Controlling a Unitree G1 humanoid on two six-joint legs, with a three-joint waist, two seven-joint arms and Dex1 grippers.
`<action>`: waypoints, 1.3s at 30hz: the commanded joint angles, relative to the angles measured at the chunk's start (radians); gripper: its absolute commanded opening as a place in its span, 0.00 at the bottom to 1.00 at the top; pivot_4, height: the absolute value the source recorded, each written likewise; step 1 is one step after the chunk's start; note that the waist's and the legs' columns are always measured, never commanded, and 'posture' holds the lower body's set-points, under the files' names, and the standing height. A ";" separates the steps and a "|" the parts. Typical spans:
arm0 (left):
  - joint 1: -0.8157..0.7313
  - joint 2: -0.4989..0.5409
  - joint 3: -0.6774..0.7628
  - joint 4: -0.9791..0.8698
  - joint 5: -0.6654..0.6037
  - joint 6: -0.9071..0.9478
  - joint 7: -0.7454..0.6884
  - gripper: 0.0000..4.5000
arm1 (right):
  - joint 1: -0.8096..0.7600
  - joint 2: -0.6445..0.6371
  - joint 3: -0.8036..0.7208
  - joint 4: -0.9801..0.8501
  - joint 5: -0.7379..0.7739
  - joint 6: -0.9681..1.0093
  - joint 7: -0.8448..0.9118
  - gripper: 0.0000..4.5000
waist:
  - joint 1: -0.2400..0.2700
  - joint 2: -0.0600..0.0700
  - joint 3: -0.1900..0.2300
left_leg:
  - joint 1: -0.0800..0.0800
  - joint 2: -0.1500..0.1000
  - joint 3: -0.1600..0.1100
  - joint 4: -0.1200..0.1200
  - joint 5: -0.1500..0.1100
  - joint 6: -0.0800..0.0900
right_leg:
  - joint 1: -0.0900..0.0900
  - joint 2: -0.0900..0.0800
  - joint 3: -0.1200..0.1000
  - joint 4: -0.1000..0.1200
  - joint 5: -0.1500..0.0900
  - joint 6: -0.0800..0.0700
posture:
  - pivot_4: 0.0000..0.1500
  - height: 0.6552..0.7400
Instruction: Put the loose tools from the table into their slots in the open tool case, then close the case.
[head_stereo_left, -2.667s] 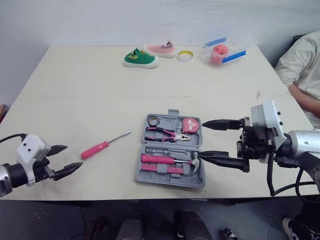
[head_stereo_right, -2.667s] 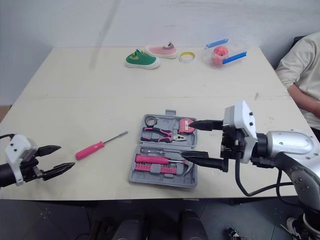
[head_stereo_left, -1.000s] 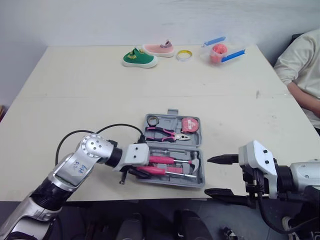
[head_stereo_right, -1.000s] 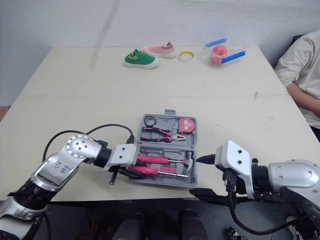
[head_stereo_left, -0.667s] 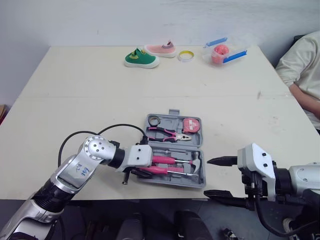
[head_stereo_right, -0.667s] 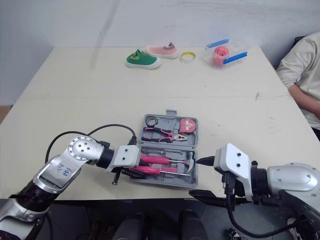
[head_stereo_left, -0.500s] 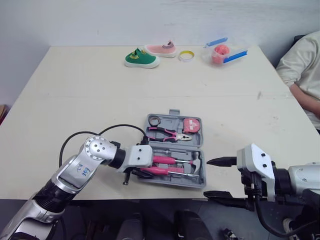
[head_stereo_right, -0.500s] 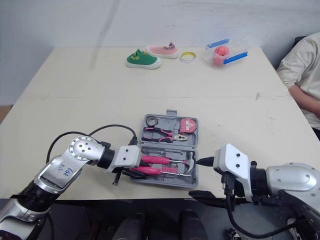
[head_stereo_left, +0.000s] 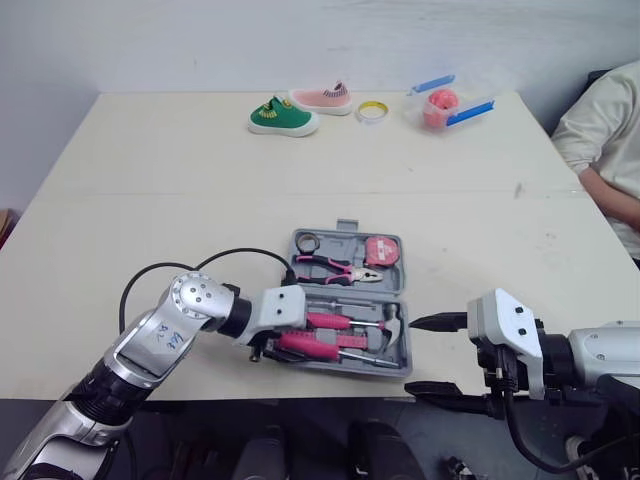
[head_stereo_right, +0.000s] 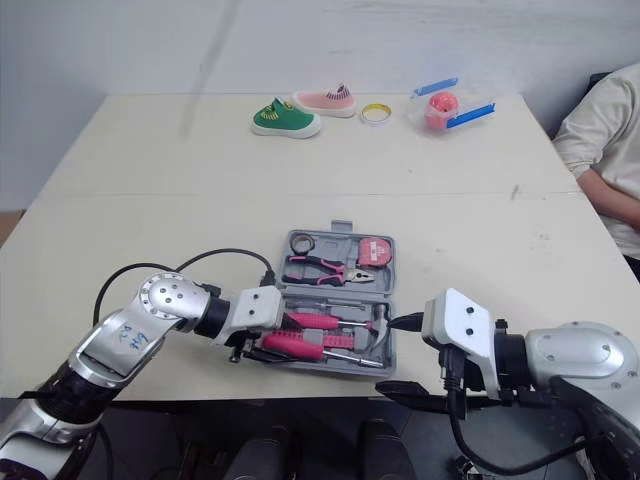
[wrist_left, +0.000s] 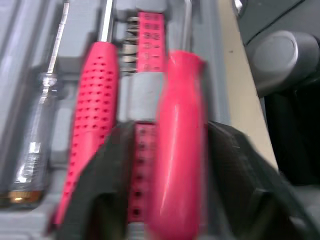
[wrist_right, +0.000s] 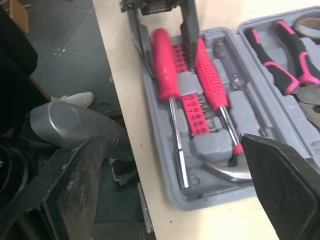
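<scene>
Broadly, a pale table (head_stereo_left: 200, 200) takes up most of the scene, w/ a person's sleeve (head_stereo_left: 600, 130) at its far R edge. The grey tool case (head_stereo_left: 403, 285) lies open and flat near the front edge, roughly centre.

L gripper (wrist_left: 170, 130) is at the case's near-L corner, low over the front half. Its fingers (wrist_left: 115, 165) are spread either side of the pink screwdriver (wrist_right: 165, 65). One finger is against the handle, and a gap shows btwn the handle and the other finger. The screwdriver lies along the front row of the case, over the pink bit holder (wrist_right: 192, 105), shaft pointing toward the R side.

R gripper (head_stereo_left: 412, 355) hangs just off the case's near-R corner at the table edge. Its fingers are wide apart and hold nothing.

At the table's far edge sit a green shoe (head_stereo_left: 283, 116) and a pink shoe (head_stereo_left: 321, 98) side by side. A pink container (head_stereo_left: 440, 105) w/ blue clips is further R.

Inside the case, the hammer (wrist_right: 210, 75) w/ dotted pink grip sits just beside the bit holder. The pliers (head_stereo_left: 335, 268) and tape measure (head_stereo_left: 380, 250) fill the far half. A yellow tape ring (head_stereo_left: 371, 110) lies btwn the pink shoe and the container.
</scene>
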 joint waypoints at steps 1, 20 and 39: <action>-0.013 0.029 0.105 -0.069 -0.152 0.077 -0.069 0.89 | 0.017 0.015 -0.013 -0.022 -0.001 -0.017 0.000 1.00 | 0.000 0.000 0.000 | 0.000 0.000 0.000 0.000 0.000 0.000 | 0.000 0.000 0.000 0.000 0.000 0.000 | 1.00 1.00; 0.071 -0.157 0.041 0.291 -0.058 -0.507 -0.135 0.01 | -0.010 0.068 0.021 -0.007 -0.011 -0.022 -0.020 1.00 | 0.001 0.000 0.000 | -0.001 0.000 0.000 0.003 0.000 0.000 | 0.000 0.000 0.000 0.001 0.000 0.000 | 1.00 1.00; 0.084 -0.108 -0.017 0.309 0.018 -0.448 -0.055 0.01 | 0.001 0.092 0.018 0.015 -0.055 -0.048 -0.024 1.00 | -0.001 0.002 -0.016 | 0.020 0.000 -0.001 -0.006 -0.001 0.002 | 0.021 -0.002 0.000 -0.006 0.000 0.000 | 1.00 1.00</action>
